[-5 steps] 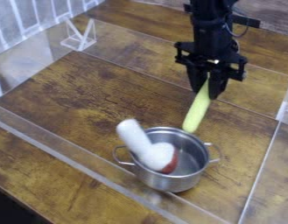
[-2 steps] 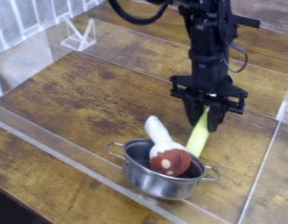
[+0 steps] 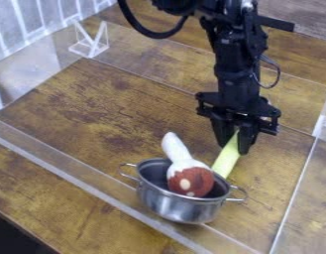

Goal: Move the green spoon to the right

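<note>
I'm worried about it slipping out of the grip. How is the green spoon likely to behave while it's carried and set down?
The green spoon hangs tilted from the fingers, shut on its upper end, so it may pivot or swing. Its thick, smooth, rounded handle looks stiff but probably slippery, and could roll once released. Its lower end sits beside the pot; it might knock the rim.

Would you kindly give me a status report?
Gripper shut on green spoon. Spoon hangs tilted beside steel pot. White-stemmed toy mushroom rests in pot.

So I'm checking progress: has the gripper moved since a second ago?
Yes. The gripper, shut on the green spoon, has dropped lower in view, closer to the steel pot.
</note>
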{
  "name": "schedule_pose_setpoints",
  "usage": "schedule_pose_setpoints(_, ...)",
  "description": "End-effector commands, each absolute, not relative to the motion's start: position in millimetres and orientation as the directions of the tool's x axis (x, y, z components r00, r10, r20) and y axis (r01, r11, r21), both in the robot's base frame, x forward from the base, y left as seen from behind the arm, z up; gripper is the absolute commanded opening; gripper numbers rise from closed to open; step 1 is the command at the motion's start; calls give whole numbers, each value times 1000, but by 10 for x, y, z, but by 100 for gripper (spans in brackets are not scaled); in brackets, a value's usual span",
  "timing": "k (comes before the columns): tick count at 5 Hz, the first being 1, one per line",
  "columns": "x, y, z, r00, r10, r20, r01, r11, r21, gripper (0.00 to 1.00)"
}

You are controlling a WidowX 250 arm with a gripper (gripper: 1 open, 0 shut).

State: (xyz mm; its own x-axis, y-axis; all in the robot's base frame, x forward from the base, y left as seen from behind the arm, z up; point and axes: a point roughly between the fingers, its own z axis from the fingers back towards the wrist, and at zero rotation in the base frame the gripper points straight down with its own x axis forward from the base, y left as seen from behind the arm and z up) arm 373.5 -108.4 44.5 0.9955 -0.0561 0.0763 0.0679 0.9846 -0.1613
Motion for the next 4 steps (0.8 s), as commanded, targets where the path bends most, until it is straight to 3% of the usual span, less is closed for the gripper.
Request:
schedule_pose_setpoints(1, 3851, -1077, 641, 993, 39, 115, -19, 984, -175, 0)
schedule_pose_setpoints(4, 3957, -1002, 719, 993, 69, 100, -51, 983, -177, 0)
